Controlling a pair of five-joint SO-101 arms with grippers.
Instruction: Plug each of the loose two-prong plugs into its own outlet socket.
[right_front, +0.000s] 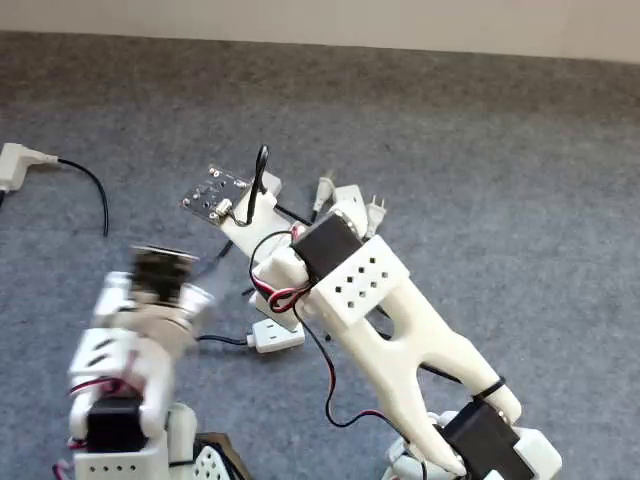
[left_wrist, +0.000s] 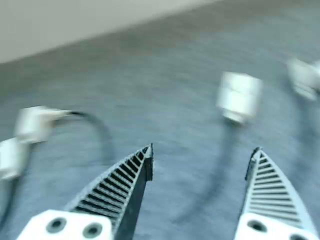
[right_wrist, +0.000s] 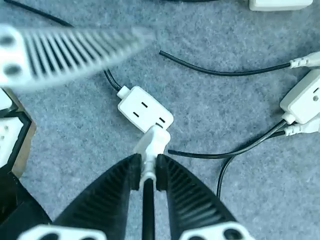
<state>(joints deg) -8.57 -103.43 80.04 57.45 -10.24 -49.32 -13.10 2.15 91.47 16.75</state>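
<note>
1. Gripping a two-prong plug (right_wrist: 151, 142), the right gripper (right_wrist: 147, 165) has its dark jaws clamped on the plug's body, and the cord runs back between them.
2. The plug's front end is over or against one end of a white outlet socket (right_wrist: 144, 109) that lies flat on the grey carpet (right_front: 500, 150). The prongs do not look to be in, but the spot is partly covered, so I cannot tell if the plug is resting against the socket or held clear of it. I judge this insertion to be still ahead, not done.
3. The left gripper (left_wrist: 202, 150) hangs over bare carpet with its ribbed jaws wide apart and nothing between them. Its arm is at the lower left of the high view.
4. Beyond the right arm, at the upper centre of the high view, a second plug (right_front: 376, 210) lies with its two prongs bare, so it is not yet plugged in. A third plug (right_front: 323, 188) lies near it, with a second socket (right_wrist: 306, 95) just beside this pair.
5. A fourth plug (right_front: 15, 165) lies farthest off, at the upper left of the high view, on a curling black cord (right_front: 95, 190). It is joined to a white socket at the left edge.
6. One plug is seated, and the others are left to do.
</note>
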